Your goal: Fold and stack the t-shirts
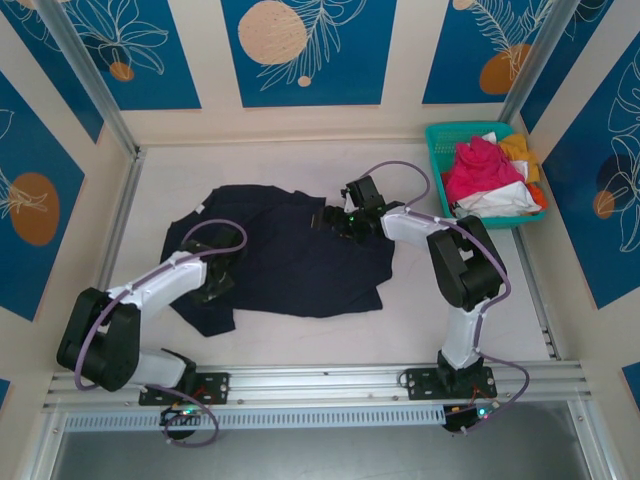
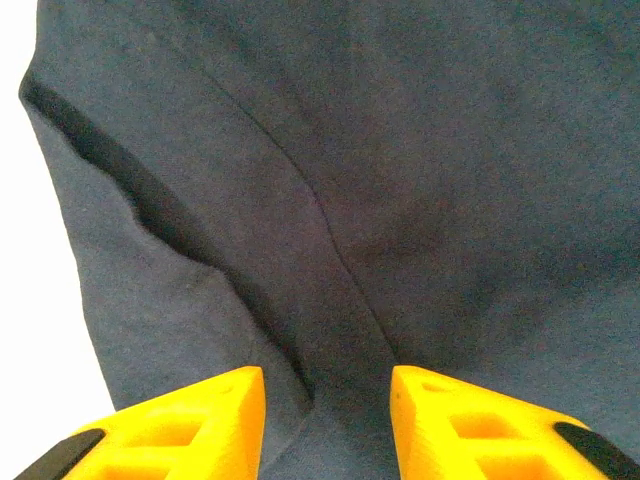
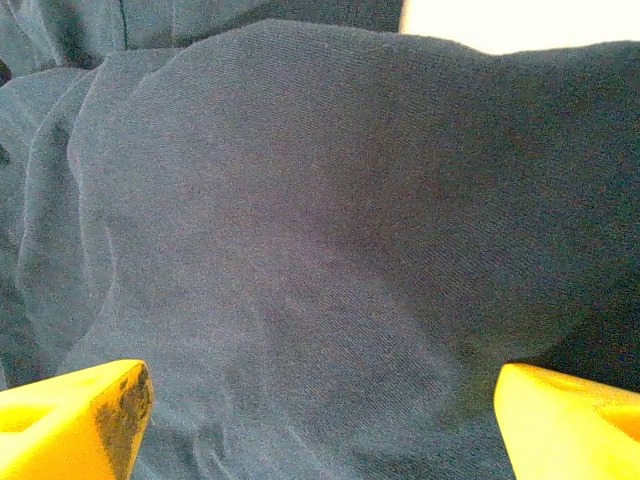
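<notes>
Left claw [image 2: 325,385]: jaws apart, nothing pinched, set low over the dark navy t-shirt [image 1: 290,260]. A creased fold runs up into the gap between its fingers, and the shirt's edge and the bare table [image 1: 300,170] lie to its left.

The shirt lies spread but rumpled beneath and between both claws.

Right claw [image 3: 320,385]: jaws wide apart, smooth navy cloth directly under them and bunched folds to its left.

Step judged: the first folds of the navy shirt, barely begun. Next move calls for each claw to close on a hem or edge and carry it across.

To the right, beyond the right claw, the teal basket [image 1: 450,128] holds a magenta-pink shirt [image 1: 480,170], a white one [image 1: 490,200] and an orange-yellow one [image 1: 518,150], heaped unfolded.
</notes>
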Tool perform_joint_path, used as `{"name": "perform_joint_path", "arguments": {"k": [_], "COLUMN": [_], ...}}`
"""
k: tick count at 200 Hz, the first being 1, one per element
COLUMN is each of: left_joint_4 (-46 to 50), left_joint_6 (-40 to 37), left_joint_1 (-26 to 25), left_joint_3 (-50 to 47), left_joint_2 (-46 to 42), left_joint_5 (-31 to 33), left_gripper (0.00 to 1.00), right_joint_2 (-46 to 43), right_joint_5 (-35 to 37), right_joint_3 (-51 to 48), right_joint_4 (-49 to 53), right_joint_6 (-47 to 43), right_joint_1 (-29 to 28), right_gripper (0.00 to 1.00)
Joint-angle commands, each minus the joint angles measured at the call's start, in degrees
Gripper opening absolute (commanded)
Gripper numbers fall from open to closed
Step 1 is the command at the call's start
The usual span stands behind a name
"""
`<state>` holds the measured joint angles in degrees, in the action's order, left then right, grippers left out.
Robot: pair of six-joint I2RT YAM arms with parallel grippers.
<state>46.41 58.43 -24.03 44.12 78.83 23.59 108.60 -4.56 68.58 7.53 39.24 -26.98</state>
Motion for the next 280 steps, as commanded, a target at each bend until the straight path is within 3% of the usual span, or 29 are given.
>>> {"name": "perform_joint_path", "arguments": {"k": [1,47,81,116,154,201,229,280], "left_joint_4": [3.14,2.18,1.89,3.4,1.47,-0.48,-0.7,-1.02], "left_joint_6": [1.33,0.71,-1.47,-3.39,-4.62,1.74,2.95,3.6], "left_joint_1": [0.65,1.62,1.58,3.06,5.79,5.81,5.27,4.96], "left_joint_3": [-1.1,-1.96,2.09,5.19,5.36,5.68,6.24,5.02], "left_joint_2": [-1.83,-1.92,-3.07,-3.04,-1.61,2.5,5.75,8.69], "left_joint_5": [0.51,-0.09,0.23,1.47,-3.23,-10.76,-14.79,-13.02], "left_gripper": [0.4,0.43,0.57,0.59,0.6,0.52,0.41,0.36], "right_joint_2": [0.57,6.06,8.89,10.57,10.94,11.27,12.21,12.34], "right_joint_5": [-0.75,1.02,4.3,7.65,6.33,5.21,4.17,3.66], "right_joint_3": [1.54,4.84,7.71,9.55,10.65,10.35,10.76,11.39], "right_joint_4": [0.55,4.01,7.35,8.91,8.13,6.66,6.18,6.18], "right_joint_6": [0.05,1.84,4.12,6.13,6.37,6.59,6.89,6.71], "right_joint_1": [0.41,3.34,6.33,10.03,13.49,12.73,12.56,12.48], "right_gripper": [0.89,0.86,0.85,0.85,0.85,0.85,0.85,0.85]}}
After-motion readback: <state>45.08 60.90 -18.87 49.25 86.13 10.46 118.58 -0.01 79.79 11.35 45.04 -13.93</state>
